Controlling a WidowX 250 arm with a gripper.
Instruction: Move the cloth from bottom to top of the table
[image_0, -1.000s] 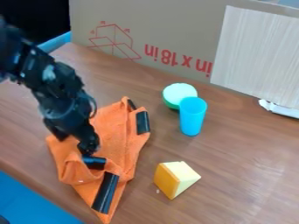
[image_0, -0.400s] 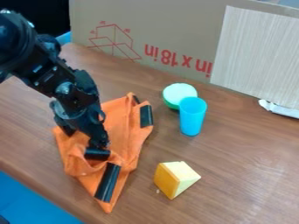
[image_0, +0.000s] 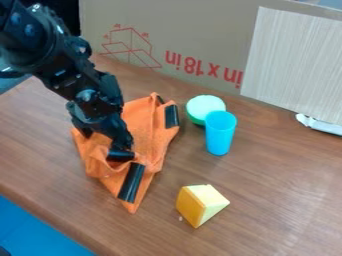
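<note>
arm (image_0: 63, 60): cut off, upper left | cloth (image_0: 148, 127): partly hidden | cardboard (image_0: 187, 30): cropped

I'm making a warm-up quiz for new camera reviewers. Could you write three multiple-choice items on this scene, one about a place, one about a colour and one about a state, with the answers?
1. Where is the hand?
A) Above the wedge
B) At the cloth
C) Behind the box

2. What is the cloth's main colour?
A) Green
B) White
C) Orange

3. How does the cup stand?
A) Upright
B) On its side
C) Upside down

Answers:
1: B, as the arm comes in from the upper left and its hand is down at the cloth.
2: C, since orange fabric shows all around the black strips on it.
3: A, because its round opening faces up and its narrower end is on the table.
</note>
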